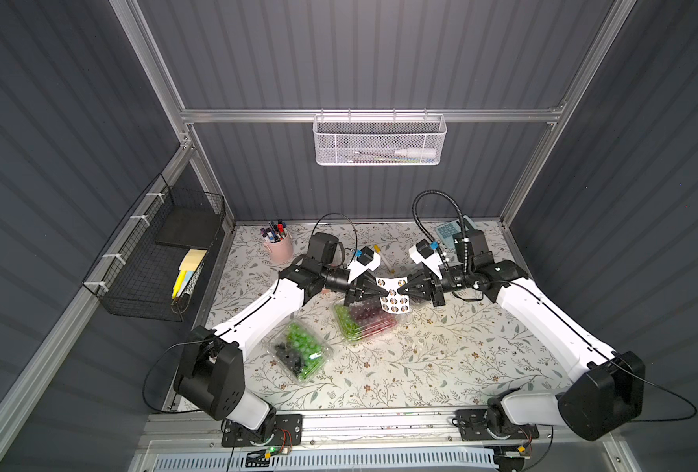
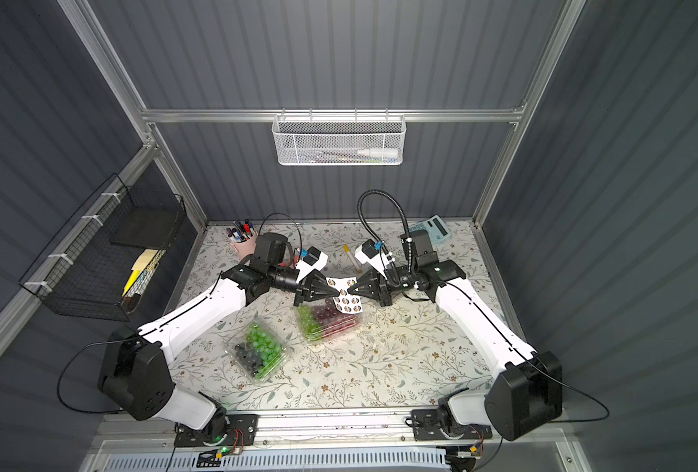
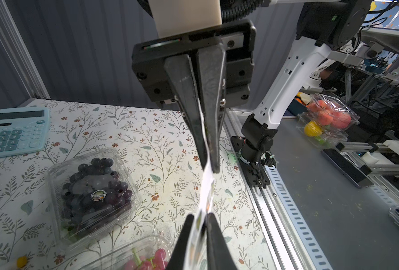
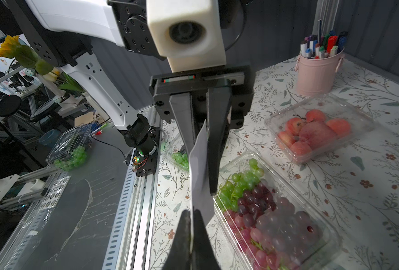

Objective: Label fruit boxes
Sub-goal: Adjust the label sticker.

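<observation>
In both top views my two grippers meet tip to tip over the middle of the table, with a white sticker sheet (image 1: 394, 301) (image 2: 347, 300) between them. The left gripper (image 1: 387, 293) (image 3: 201, 216) is closing on one edge of the sticker sheet (image 3: 206, 187). The right gripper (image 1: 399, 290) (image 4: 191, 211) is shut on the opposite edge. Right below lies the green-and-red grapes box (image 1: 363, 321) (image 4: 264, 210). Nearer the left arm sits the green-and-black grapes box (image 1: 298, 351). The peach box (image 4: 317, 133) shows in the right wrist view. The dark grapes box (image 3: 93, 194) carries a small label (image 3: 98, 196).
A pink pen cup (image 1: 278, 245) stands at the back left and a blue calculator (image 3: 14, 131) at the back right. A loose marker (image 1: 384, 257) lies behind the grippers. A black wire basket (image 1: 163, 261) hangs on the left wall. More fruit boxes (image 3: 327, 119) sit outside the cell.
</observation>
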### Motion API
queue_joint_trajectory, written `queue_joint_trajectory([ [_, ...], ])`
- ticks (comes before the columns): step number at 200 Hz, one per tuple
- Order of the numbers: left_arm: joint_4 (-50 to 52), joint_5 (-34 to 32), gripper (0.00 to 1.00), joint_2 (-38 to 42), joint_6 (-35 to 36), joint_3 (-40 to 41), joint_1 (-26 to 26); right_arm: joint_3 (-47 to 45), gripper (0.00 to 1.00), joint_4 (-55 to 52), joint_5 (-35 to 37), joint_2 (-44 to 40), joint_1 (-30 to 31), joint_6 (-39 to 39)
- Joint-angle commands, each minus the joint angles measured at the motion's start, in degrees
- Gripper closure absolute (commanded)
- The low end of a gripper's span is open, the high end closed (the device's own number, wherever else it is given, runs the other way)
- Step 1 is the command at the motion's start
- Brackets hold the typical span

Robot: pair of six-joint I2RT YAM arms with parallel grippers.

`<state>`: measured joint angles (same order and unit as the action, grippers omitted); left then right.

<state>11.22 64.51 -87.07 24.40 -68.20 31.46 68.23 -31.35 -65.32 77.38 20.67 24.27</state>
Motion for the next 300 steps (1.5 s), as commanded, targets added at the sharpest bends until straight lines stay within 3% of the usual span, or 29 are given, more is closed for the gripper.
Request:
queue_joint_trajectory([
  [1, 1.5, -0.1, 0.9, 1.9, -0.1, 0.2, 0.2, 1.4, 1.0, -0.1, -0.6, -0.7, -0.3, 1.7],
  [35, 2.0, 0.1, 0.98, 1.9, 0.1, 0.2, 0.2, 1.6, 1.0, -0.1, -1.1, -0.4, -0.4, 1.8],
  [75, 0.7, 1.4, 0.99, 1.2, -0.2, -0.1, 0.3, 1.0, 1.0, -0.2, -8.2, 1.7, -0.3, 2.8],
  [195, -0.3, 2.9, 0.99, -0.4, -0.3, -1.4, 2.4, 1.3, 1.0, 0.7, -2.4, 3.7, -0.3, 0.7],
  [243, -2.1, 0.1, 0.99, 0.6, -1.9, -0.5, 2.4, 0.8, 1.0, 1.1, -1.2, 2.2, -0.4, 0.6],
  [274, -5.4, -2.9, 1.0, 1.7, -4.4, 1.1, 2.4, -0.8, 0.78, 3.3, 3.6, -0.1, -0.6, -1.9],
  [300, -7.3, -6.1, 1.0, 2.4, -6.0, 2.4, 2.4, -3.9, 0.66, 8.0, 9.5, -3.8, -0.9, -5.7],
])
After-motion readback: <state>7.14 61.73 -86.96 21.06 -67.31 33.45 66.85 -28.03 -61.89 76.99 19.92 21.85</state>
